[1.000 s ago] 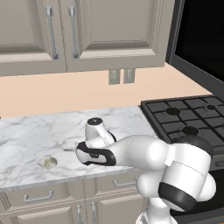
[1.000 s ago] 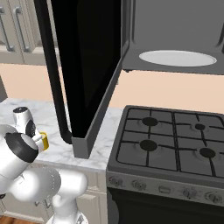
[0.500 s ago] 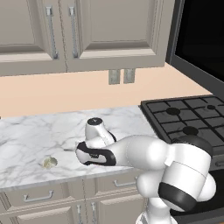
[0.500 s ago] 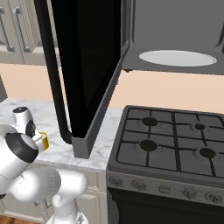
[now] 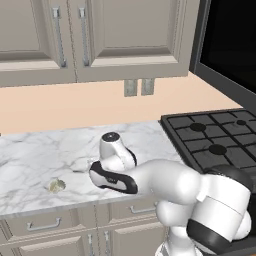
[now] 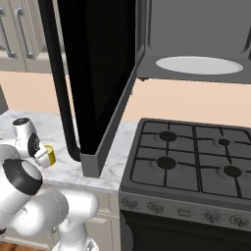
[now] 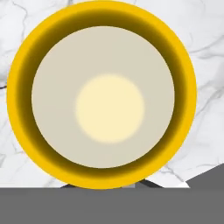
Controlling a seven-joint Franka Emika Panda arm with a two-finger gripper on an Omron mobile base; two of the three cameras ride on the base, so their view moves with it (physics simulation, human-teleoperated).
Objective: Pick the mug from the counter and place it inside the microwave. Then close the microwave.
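Observation:
The yellow mug (image 7: 100, 94) stands upright on the white marble counter (image 5: 40, 155), and the hand view looks straight down into its pale inside. My gripper (image 7: 107, 186) is right above it, by the near part of the mug's rim, with just the dark fingertips (image 7: 70, 186) showing. In the right base view the mug (image 6: 46, 156) peeks out beside my white hand (image 6: 27, 137). In the left base view my hand (image 5: 114, 150) covers the mug. The black microwave hangs over the stove with its door (image 6: 98, 73) swung wide open and its white turntable (image 6: 198, 64) in sight.
A small pale lumpy object (image 5: 56, 186) lies near the counter's front edge, left of my hand. The black gas stovetop (image 5: 220, 140) adjoins the counter on the right. The open microwave door's lower corner (image 6: 90, 164) hangs low over the counter, close to the mug. Beige cabinets (image 5: 100, 35) line the wall.
The jaws have not yet closed on the mug's rim. The arm has shifted slightly; the mug and the cameras have stayed where they were.

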